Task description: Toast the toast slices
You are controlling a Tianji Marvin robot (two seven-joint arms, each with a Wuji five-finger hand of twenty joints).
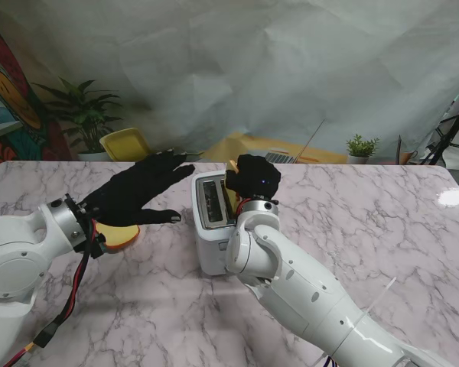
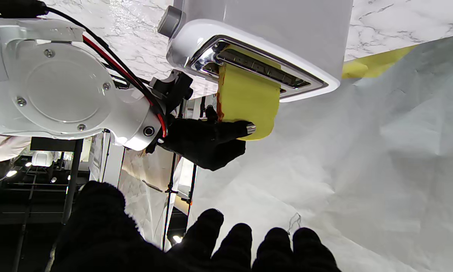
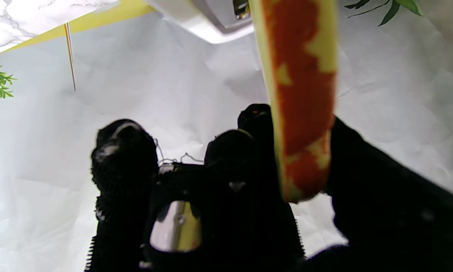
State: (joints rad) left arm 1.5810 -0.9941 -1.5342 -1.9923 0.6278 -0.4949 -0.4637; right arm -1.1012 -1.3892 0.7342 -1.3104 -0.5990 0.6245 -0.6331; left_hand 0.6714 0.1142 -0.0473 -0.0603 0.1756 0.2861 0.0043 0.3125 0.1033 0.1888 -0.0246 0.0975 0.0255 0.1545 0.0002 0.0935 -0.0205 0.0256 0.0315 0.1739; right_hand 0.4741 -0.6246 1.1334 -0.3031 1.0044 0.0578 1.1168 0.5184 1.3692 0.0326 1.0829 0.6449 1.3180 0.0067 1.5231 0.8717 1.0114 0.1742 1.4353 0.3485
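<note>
A white toaster [image 1: 211, 222] stands mid-table, its slots facing up. My right hand [image 1: 252, 180] is over its far end, shut on a yellow toast slice [image 2: 247, 99] with a brown crust [image 3: 300, 94]. The slice stands on edge with its lower part inside a slot [image 2: 256, 66]. My left hand [image 1: 135, 194] hovers open, fingers spread, to the left of the toaster. Beneath it a second toast slice [image 1: 116, 237] lies flat on the marble table [image 1: 367, 222], partly hidden by the wrist.
A yellow chair [image 1: 125, 144] and a potted plant [image 1: 84, 111] stand beyond the table's far left edge. A small plant [image 1: 361, 147] sits at the far right, and a white sheet [image 1: 275, 69] hangs behind.
</note>
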